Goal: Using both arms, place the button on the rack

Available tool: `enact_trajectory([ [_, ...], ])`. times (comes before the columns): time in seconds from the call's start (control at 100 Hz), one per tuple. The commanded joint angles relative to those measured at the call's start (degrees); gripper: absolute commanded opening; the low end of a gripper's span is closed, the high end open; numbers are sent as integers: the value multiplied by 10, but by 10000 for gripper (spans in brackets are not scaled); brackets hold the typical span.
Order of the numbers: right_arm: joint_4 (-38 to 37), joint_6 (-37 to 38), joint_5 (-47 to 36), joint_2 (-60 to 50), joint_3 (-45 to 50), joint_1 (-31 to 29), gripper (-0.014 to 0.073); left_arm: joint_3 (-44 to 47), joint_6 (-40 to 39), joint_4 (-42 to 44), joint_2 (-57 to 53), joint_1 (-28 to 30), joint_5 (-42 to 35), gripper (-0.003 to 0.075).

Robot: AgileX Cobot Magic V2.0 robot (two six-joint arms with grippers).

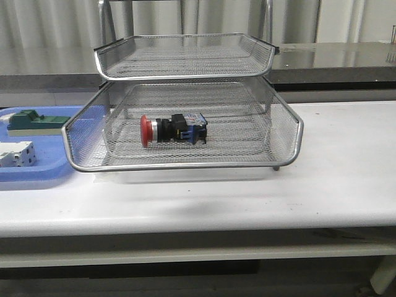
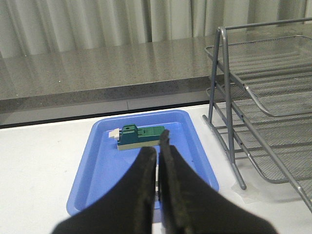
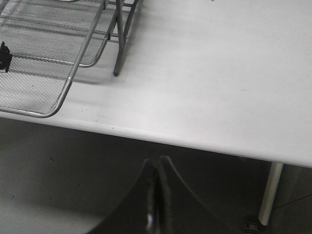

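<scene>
Item 1, white table [image 1: 346,161]: carrying all other items, front edge running under the right wrist cam. Item 2, wire-mesh rack [image 1: 185,164]: silver, chrome rims, two tiers showing in front view, sitting mid-table w/ thin legs touching the top. Item 3, blue tray [image 2: 97,170]: flat plastic, lying just beside the rack on its left. Item 4, left gripper [image 2: 158,161]: hovering above the tray, fingers pressed together, gripping nothing. Item 5, right gripper [image 3: 157,195]: hanging off the table's front edge, well apart from the rack, fingers also pinched together, empty. Item 6, green block [image 2: 141,137]: resting at the tray's far end. Item 7, white boxy component [image 1: 15,154]: sitting in the tray nearer the front. Item 8, button [image 1: 172,130]: red head, black body, blue rear block, lying on its side in the lower tier, head pointing left; task is looking done. Risk notes: button is resting on a round body, so a knock to the rack from either arm could be rolling it across the mesh; left gripper dropping could be striking the tray contents.
</scene>
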Motion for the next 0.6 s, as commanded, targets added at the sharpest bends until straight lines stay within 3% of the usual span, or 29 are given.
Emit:
enact_trajectory([
  [0.0,-2,-1,-32,0,-20,1,-68,-17,-5,-7,3,2,-46,4],
  [0.33,62,-1,-77,13,-20,1,-68,-17,-5,-7,3,2,-46,4],
  [0.59,121,-14,-84,100,-20,3,-68,-17,-5,-7,3,2,-46,4],
])
